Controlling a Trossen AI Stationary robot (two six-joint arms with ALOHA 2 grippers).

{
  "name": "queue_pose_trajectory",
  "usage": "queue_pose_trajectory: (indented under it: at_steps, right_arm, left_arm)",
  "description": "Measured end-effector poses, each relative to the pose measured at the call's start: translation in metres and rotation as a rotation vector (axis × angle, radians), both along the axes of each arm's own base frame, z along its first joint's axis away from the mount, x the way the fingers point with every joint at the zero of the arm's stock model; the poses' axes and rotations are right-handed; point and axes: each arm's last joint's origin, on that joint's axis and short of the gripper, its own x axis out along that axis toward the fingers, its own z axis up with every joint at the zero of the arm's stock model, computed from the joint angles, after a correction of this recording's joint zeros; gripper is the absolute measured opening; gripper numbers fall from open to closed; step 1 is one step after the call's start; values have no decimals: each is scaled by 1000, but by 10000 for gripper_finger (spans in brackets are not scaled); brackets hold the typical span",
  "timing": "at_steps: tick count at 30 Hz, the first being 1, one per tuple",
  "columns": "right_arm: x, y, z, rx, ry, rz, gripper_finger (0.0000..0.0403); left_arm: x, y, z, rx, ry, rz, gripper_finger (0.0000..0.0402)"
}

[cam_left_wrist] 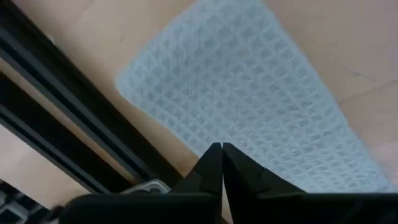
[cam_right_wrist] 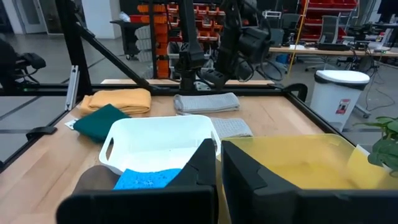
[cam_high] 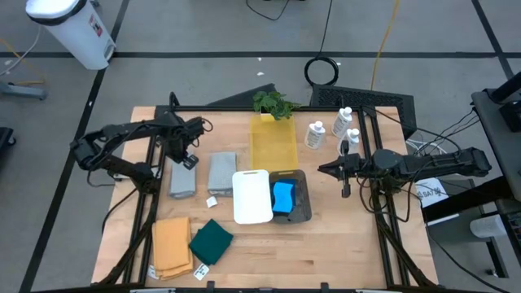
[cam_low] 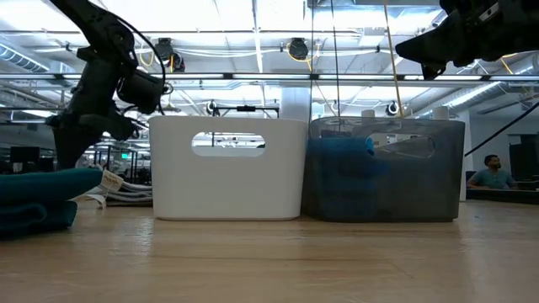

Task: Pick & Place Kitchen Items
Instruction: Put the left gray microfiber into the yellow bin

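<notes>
My left gripper (cam_high: 191, 161) is shut and empty, raised above the far end of a grey waffle cloth (cam_left_wrist: 249, 93) that lies flat on the table (cam_high: 181, 181). A second grey cloth (cam_high: 221, 171) lies beside it. An orange-tan cloth (cam_high: 171, 247) and a dark green cloth (cam_high: 212, 242) lie at the near left. Blue sponges (cam_high: 282, 198) sit in the dark grey bin (cam_high: 303, 213). Three white bottles (cam_high: 316, 134) stand at the far right. My right gripper (cam_high: 321, 169) is shut and empty, held high (cam_low: 421, 46) to the right of the bins.
A white bin (cam_high: 252, 213) stands beside the grey bin at mid table. A yellow bin (cam_high: 273, 145) and a leafy plant (cam_high: 275, 103) stand behind them. Black frame rails (cam_high: 155, 163) run along the table's left and right sides. Bare wood lies at the near right.
</notes>
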Motion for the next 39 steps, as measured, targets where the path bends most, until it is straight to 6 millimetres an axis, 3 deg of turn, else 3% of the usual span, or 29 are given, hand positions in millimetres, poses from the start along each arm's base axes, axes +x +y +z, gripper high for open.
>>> queue_pose_trajectory:
  at_steps: [12, 26, 32, 39]
  right_arm:
    - [0, 0, 0, 0, -1, -1, 0]
    - [0, 0, 3, -6, -32, -1, 0]
    - [0, 0, 3, -6, -30, -1, 0]
    - [0, 0, 3, -9, -30, -1, 0]
  left_arm:
    - [3, -14, -33, 7, -105, 28, 5]
    - [34, -2, -33, 90, -468, -45, 4]
    - [46, 7, -4, 110, -478, -188, 16]
    - [59, 26, 46, 337, -394, -354, 131]
